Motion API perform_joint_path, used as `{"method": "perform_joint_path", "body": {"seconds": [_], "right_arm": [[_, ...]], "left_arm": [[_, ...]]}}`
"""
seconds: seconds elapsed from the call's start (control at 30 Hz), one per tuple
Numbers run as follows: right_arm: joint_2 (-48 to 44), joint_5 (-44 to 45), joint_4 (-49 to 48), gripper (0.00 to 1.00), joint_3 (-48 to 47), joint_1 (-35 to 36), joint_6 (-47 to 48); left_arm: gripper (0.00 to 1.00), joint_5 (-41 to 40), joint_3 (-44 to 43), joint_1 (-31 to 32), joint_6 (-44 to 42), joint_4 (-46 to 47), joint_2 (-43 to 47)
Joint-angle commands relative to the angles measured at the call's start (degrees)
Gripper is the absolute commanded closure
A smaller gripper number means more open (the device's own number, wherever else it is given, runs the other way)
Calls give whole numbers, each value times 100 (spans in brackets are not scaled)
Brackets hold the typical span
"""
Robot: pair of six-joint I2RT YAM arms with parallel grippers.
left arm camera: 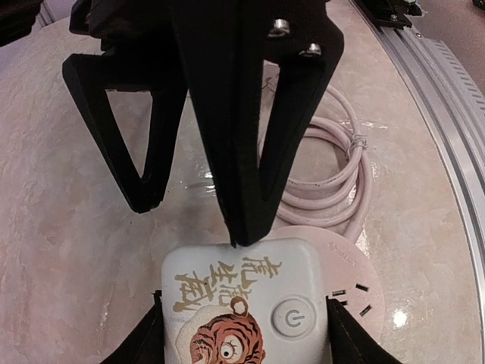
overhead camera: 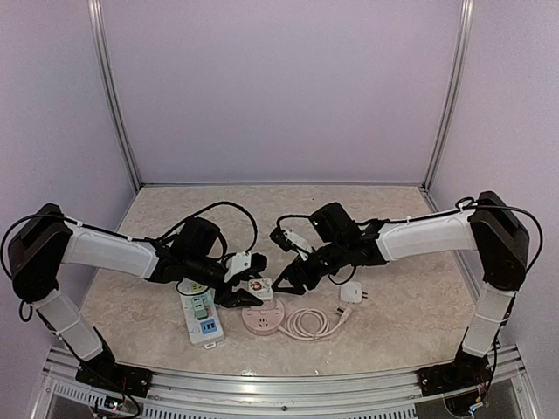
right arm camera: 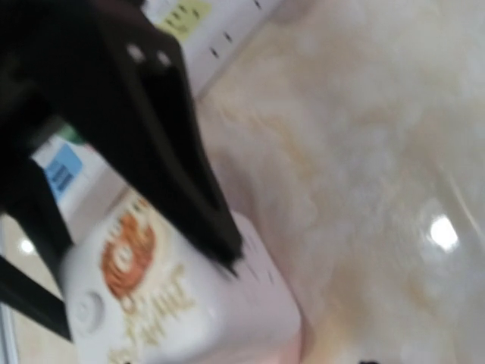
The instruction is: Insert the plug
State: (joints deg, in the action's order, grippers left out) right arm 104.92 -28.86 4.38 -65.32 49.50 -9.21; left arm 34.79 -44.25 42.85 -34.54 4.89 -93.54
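Note:
The plug (left arm camera: 242, 303) is a white square block with a tiger picture, gold lettering and a round power button. My left gripper (left arm camera: 242, 334) is shut on its two sides. It sits over the round pink socket (left arm camera: 362, 274), whose slots show at the plug's right; the prongs are hidden. My right gripper (left arm camera: 191, 225) is open, with one fingertip (left arm camera: 239, 236) on the plug's far edge. From above, the plug (overhead camera: 256, 288) lies between the left gripper (overhead camera: 242, 288) and the right gripper (overhead camera: 289, 283), above the pink socket (overhead camera: 262, 321). The right wrist view is blurred and shows the plug (right arm camera: 151, 311).
The socket's pink cable (overhead camera: 307, 324) lies coiled to its right. A white power strip (overhead camera: 199, 316) with green and blue labels lies left of the socket. A small white adapter (overhead camera: 351, 292) sits to the right. An aluminium rail (left arm camera: 447, 98) runs along the table's near edge.

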Motion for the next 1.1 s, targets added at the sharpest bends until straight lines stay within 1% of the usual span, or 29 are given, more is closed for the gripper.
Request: {"method": "perform_joint_path", "body": {"seconds": [0.0, 0.1, 0.23, 0.4, 0.5, 0.53, 0.57, 0.6, 0.63, 0.67, 0.7, 0.87, 1.0, 1.07], "right_arm": [[-451, 506, 78, 36, 177, 52, -78], [-539, 662, 179, 35, 181, 56, -53], [-663, 748, 71, 35, 295, 52, -176], [-686, 688, -134, 36, 466, 53, -407], [-694, 546, -156, 36, 497, 60, -481], [-721, 526, -167, 36, 524, 53, -497], [-752, 535, -161, 36, 541, 56, -499], [-776, 550, -143, 35, 544, 52, -494], [-805, 574, -114, 36, 537, 58, -497], [-825, 600, -75, 35, 521, 52, -483], [-833, 642, -43, 36, 502, 56, -497], [-895, 734, -16, 36, 419, 56, -769], [-881, 1173, 144, 36, 378, 222, -1055], [-831, 1236, 151, 39, 329, 362, -1228]], "left_arm": [[100, -661, 421, 167, 119, -979, -473], [100, -663, 308, 225, 133, -1127, -496], [100, -396, -14, 301, 291, -1680, -624], [100, -641, -107, 498, 307, -1716, -784], [100, -733, 34, 477, 324, -1562, -711], [90, -841, 140, 470, 325, -1405, -631], [64, -905, 222, 481, 318, -1294, -498], [42, -939, 220, 502, 283, -1251, -393], [23, -988, 172, 538, 271, -1252, -218], [10, -1051, 107, 578, 287, -1252, -121], [3, -1109, 41, 617, 290, -1273, 12], [1, -1442, -125, 672, 192, -1211, 633], [1, -1507, 89, 681, 120, -1130, 1106], [1, -1450, 284, 679, 93, -1106, 1347]]}}
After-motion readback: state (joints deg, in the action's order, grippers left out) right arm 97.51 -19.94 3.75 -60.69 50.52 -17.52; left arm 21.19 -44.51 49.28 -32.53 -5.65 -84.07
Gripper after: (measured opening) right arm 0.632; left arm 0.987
